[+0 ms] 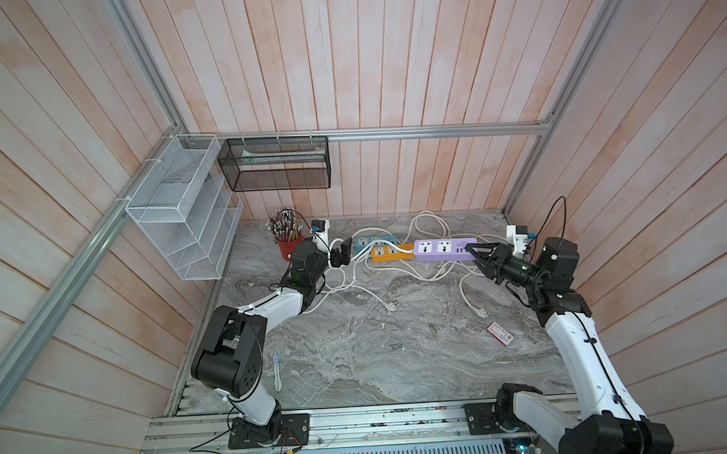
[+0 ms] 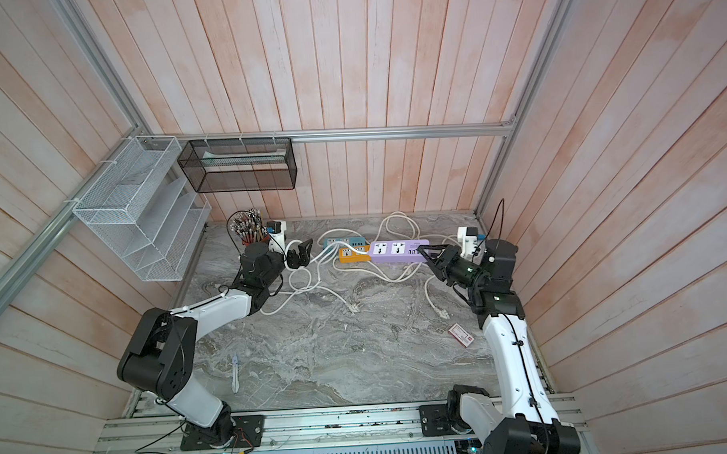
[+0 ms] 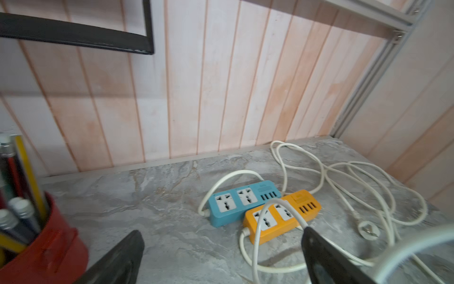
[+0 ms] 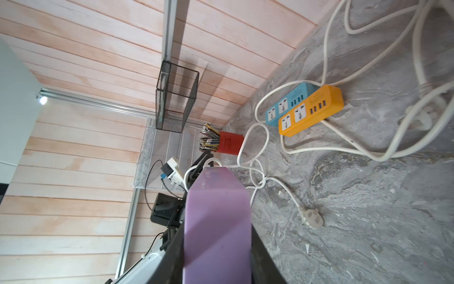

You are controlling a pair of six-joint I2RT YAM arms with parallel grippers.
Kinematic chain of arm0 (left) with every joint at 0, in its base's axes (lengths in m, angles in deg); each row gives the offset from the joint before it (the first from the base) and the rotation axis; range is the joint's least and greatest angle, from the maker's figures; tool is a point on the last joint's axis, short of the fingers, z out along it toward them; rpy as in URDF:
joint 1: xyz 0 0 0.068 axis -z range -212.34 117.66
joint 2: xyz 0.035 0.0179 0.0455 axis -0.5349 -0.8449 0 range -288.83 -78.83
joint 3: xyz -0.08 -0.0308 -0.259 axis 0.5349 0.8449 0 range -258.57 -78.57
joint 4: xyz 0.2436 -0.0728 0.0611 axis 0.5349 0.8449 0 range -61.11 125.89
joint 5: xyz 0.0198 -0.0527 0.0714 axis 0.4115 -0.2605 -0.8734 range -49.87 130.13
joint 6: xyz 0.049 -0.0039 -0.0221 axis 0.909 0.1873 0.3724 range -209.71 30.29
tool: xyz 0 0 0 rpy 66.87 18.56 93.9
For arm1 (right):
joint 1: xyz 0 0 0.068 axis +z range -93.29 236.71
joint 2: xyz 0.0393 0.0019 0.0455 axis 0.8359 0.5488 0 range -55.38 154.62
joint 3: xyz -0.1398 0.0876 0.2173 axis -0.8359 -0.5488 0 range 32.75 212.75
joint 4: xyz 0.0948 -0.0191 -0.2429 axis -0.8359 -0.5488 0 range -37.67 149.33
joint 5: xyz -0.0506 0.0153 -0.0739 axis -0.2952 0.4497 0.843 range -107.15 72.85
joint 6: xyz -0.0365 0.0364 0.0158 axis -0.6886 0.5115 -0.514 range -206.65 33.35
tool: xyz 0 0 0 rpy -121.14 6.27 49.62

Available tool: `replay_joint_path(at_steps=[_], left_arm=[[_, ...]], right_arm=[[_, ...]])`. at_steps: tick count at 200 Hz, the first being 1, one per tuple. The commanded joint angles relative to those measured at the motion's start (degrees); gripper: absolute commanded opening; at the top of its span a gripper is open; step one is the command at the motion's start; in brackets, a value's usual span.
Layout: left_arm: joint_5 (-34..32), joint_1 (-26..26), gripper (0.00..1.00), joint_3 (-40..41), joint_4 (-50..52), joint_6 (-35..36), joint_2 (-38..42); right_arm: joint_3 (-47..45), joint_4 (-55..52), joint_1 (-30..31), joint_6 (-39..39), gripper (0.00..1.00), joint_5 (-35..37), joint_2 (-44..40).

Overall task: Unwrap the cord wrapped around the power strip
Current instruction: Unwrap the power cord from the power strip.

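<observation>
Lilac plastic power strip (image 1: 441, 249): one end clenched in right fingers (image 1: 478, 259). Left fingers (image 3: 115, 260): spread wide, released, white cord (image 3: 276, 200) looping beside one. Grey marble tabletop (image 1: 358, 353).

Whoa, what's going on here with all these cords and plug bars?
The job is unwinding a power strip's cord. The right gripper is shut on one end of the purple power strip, seemingly lifting it off the marble table. The left gripper is open beside a white cord, gripping nothing. The blue power strip and orange power strip lie side by side, with cords in loose loops around them.
</observation>
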Motion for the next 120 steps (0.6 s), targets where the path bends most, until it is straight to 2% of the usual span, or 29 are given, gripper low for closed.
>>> replay_joint_path(at_steps=[1,23,43,83,120], left_arm=[[-10.9,-1.1,1.0,-1.9,1.6,-1.4,-0.6],[-16.5,-2.4,1.0,-3.7,3.1,-4.4,-1.0],[-17.3,-3.3,1.0,-6.0,3.8,-4.9,-1.9],[-13.8,-2.4,1.0,-13.8,14.9,4.7,-6.5],[-14.2,0.6,1.0,-10.5,16.8,9.9,-7.3]], right_arm=[[3.3,6.7,-0.4,4.8,0.21,-3.8,-1.5],[1.6,11.3,-0.4,9.0,0.21,-4.4,-2.3],[0.5,14.2,-0.4,11.4,0.21,-5.3,-2.6],[1.7,23.7,-0.5,19.3,0.21,-5.3,-2.9],[5.8,29.5,-0.1,24.6,0.22,-3.6,-0.8]])
